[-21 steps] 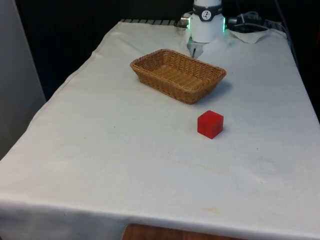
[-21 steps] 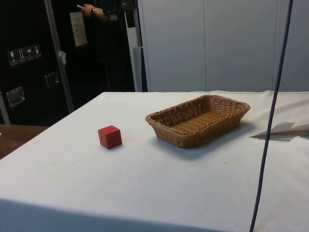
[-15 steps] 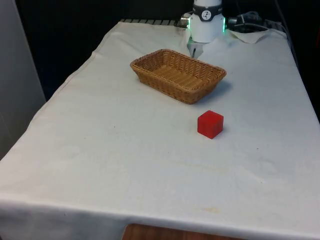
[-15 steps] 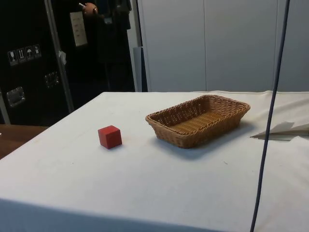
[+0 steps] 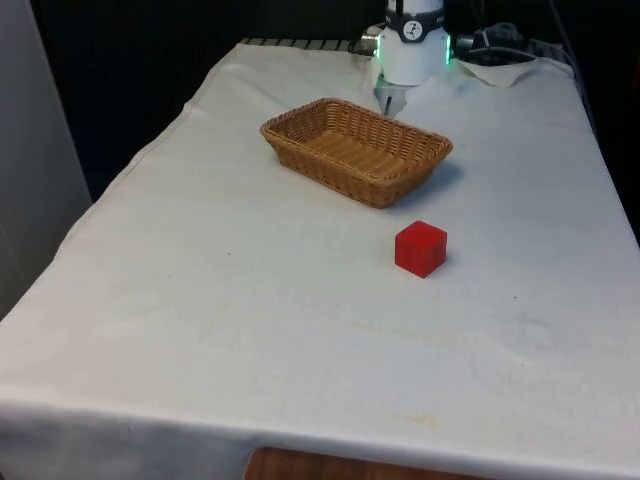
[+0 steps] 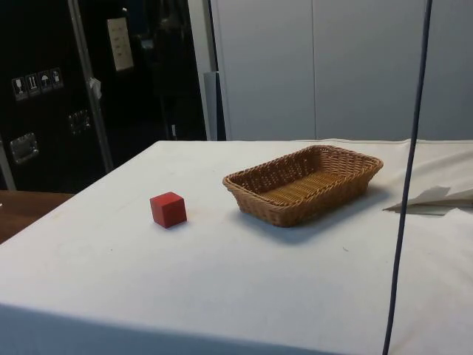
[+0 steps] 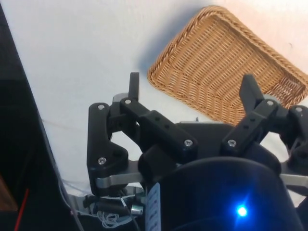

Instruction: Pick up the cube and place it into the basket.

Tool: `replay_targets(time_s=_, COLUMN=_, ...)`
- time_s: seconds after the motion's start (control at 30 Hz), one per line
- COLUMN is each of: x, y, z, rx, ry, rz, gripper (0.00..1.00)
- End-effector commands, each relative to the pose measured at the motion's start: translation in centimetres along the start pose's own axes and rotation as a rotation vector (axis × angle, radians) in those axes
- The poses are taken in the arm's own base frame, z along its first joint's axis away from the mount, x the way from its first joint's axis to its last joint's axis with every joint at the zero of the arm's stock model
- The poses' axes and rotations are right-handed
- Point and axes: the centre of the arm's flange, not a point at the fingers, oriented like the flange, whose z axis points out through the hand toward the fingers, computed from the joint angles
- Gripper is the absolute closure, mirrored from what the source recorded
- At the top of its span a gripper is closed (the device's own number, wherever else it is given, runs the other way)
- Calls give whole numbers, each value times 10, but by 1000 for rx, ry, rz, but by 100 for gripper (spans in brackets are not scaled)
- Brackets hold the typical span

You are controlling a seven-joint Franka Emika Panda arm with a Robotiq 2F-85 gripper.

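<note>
A red cube (image 5: pixel 420 248) rests on the white cloth, a short way in front of the basket and towards the front view's right; the side view has the cube (image 6: pixel 168 208) to the basket's left. The woven brown basket (image 5: pixel 355 149) lies empty near the table's far end, also seen as the basket (image 6: pixel 304 182) from the side and the basket (image 7: pixel 226 65) from the wrist. My gripper (image 7: pixel 191 91) hangs high above the table's far end, over the basket's edge, open with nothing between its fingers. The cube is well away from it.
The robot's white base (image 5: pixel 413 50) stands behind the basket at the table's far end. A dark cable (image 6: pixel 406 177) hangs down at the side view's right. Crumpled white cloth (image 6: pixel 436 197) lies beyond the basket there.
The person's hand at the dark cabinets in the side view has gone from sight. The cube and basket have not moved.
</note>
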Motion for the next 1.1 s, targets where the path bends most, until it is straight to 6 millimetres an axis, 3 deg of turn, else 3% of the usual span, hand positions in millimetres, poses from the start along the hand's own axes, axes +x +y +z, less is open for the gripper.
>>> replay_targets(time_s=0.0, x=3, y=-3, z=2, rx=-11, ry=2, rz=9, gripper=0)
replay_targets(time_s=0.83, x=27, y=-14, z=52, rx=-33, ry=-5, rz=121, gripper=0)
replay_targets(time_s=1.07, x=35, y=-22, z=74, rx=-36, ry=13, rz=163, gripper=0)
